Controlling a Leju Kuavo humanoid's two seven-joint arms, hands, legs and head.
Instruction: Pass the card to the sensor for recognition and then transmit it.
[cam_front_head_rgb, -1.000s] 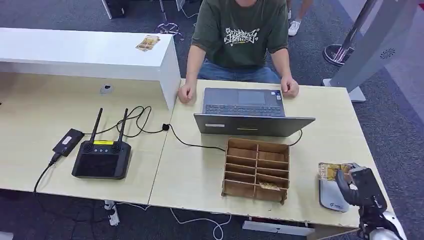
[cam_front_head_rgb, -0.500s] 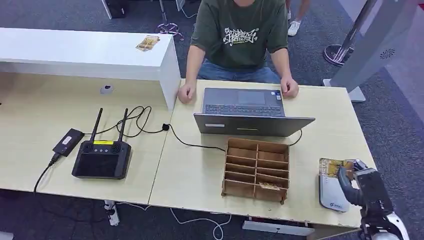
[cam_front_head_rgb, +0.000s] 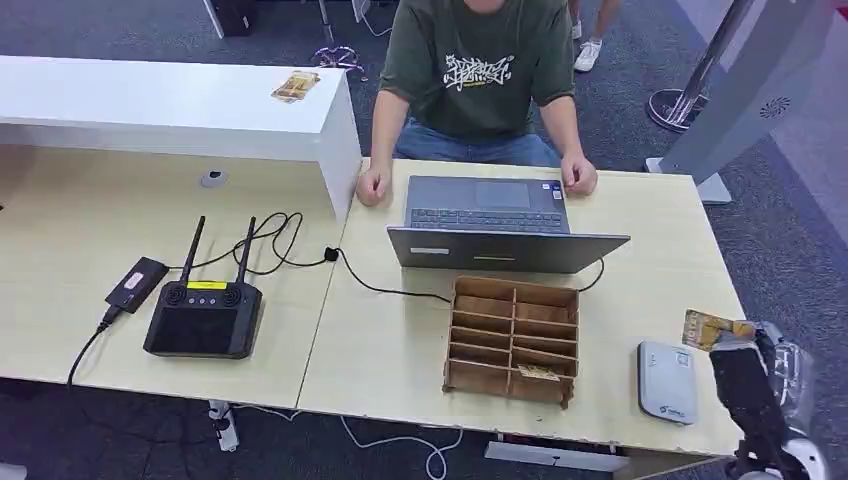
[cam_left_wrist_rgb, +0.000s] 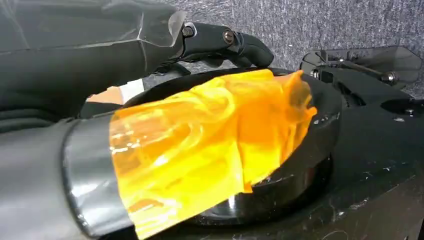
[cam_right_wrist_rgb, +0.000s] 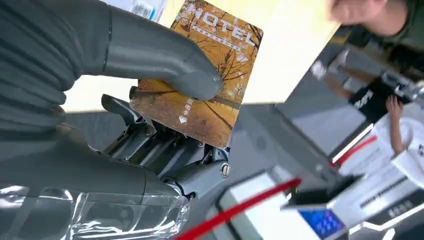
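Right robot hand (cam_front_head_rgb: 745, 375) pinching card (cam_right_wrist_rgb: 206, 85) (autumn trees, "HOTEL" printed) under thumb, raised beside sensor (cam_front_head_rgb: 668, 381) at surface (cam_front_head_rgb: 660, 250) edge. Left robot hand: open, empty and still.

The card (cam_right_wrist_rgb: 210, 75) looks like glossy printed plastic, its autumn-tree picture catching a slight sheen. The right hand (cam_right_wrist_rgb: 100, 65) holding it has a matt grey ribbed cover and a smooth rubbery thumb (the darker fingers beneath look like hard plastic with metal screws). The sensor (cam_front_head_rgb: 668, 381) is smooth pale plastic. The table (cam_front_head_rgb: 380, 340) has a matt light wood-grain top; the compartment box (cam_front_head_rgb: 513, 340) is plain unfinished brown wood.
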